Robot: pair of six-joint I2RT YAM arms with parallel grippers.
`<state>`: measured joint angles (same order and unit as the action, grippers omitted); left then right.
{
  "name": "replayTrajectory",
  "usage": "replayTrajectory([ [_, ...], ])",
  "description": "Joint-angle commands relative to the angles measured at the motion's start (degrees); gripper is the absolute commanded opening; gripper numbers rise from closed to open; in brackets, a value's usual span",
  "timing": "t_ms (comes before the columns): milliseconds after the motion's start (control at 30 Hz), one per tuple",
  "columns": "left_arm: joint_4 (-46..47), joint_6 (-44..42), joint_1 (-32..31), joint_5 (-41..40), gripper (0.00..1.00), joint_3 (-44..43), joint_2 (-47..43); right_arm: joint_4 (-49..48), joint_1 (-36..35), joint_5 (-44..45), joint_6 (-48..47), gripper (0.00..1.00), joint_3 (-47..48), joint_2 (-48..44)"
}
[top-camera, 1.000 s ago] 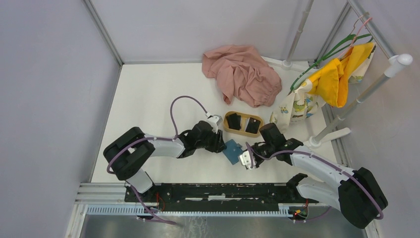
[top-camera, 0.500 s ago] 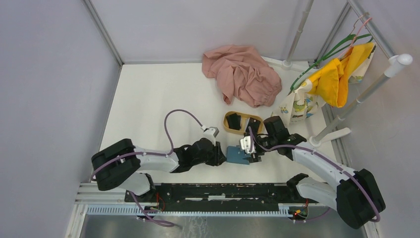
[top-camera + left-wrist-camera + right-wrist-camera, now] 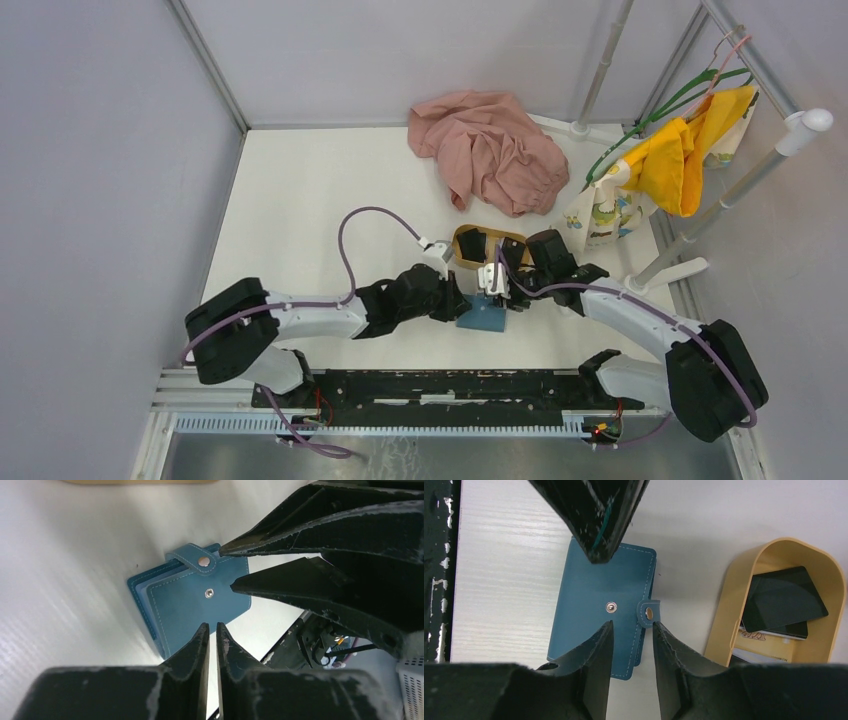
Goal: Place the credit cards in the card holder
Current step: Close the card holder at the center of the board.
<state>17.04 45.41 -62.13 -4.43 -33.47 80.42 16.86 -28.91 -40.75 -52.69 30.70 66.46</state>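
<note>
The card holder (image 3: 484, 319) lies folded on the white table between both arms, a teal wallet (image 3: 190, 600) (image 3: 594, 600) with its snap tab (image 3: 649, 613) off the stud. My left gripper (image 3: 461, 304) (image 3: 210, 627) hovers at its near edge, fingers drawn together with nothing between them. My right gripper (image 3: 503, 297) (image 3: 632, 625) stands open over the tab side, one fingertip (image 3: 655, 626) at the tab. Black credit cards (image 3: 783, 598) lie in the tan oval tray (image 3: 730, 600) (image 3: 478, 231) just behind, partly hidden by the right arm in the top view.
A crumpled pink cloth (image 3: 490, 150) lies at the back. A yellow garment (image 3: 688, 150) hangs on a rack at the right, above a patterned cloth (image 3: 600, 215). A black rail (image 3: 430, 385) runs along the near edge.
Both grippers have come in over the wallet, the left from the left, the right from the front. The jaws of the left have narrowed, those of the right have widened. The wallet has turned squarer to the table edge.
</note>
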Motion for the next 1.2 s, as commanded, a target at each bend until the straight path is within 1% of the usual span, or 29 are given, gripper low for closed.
replayTrajectory([
  [0,2.25,-2.43,-0.05,2.68,0.14,-4.96,5.56,-2.53,-0.9,2.54,0.77,0.4,2.25,0.85],
  [133,0.22,-2.44,0.02,1.9,0.1,-7.53,9.93,-3.44,-1.83,3.63,1.14,0.35,2.44,1.73],
  [267,-0.32,-2.02,0.11,1.39,0.08,-8.01,12.52,-4.35,-3.18,5.33,1.44,0.32,2.44,2.52],
  [467,-1.56,-1.6,0.83,0.72,0.03,-8.19,14.54,-4.99,-4.04,7.48,1.61,0.27,2.72,3.31],
  [733,-1.42,-1.11,1.01,0.87,0.02,-7.86,15.35,-5.7,-4.93,9.0,1.88,0.22,2.9,3.9],
  [833,-1.31,-1.11,1.08,1.04,0.02,-7.86,15.58,-5.73,-5.02,8.89,1.97,0.18,2.94,3.63],
  [1000,-1.38,-1.07,1.33,1.24,0.02,-7.77,15.64,-4.95,-4.98,7.58,2.11,0.0,3.05,3.33],
  [1167,-1.4,-0.61,1.66,1.35,0.02,-7.59,15.72,-3.48,-4.98,7.29,2.64,0.0,3.33,3.6],
])
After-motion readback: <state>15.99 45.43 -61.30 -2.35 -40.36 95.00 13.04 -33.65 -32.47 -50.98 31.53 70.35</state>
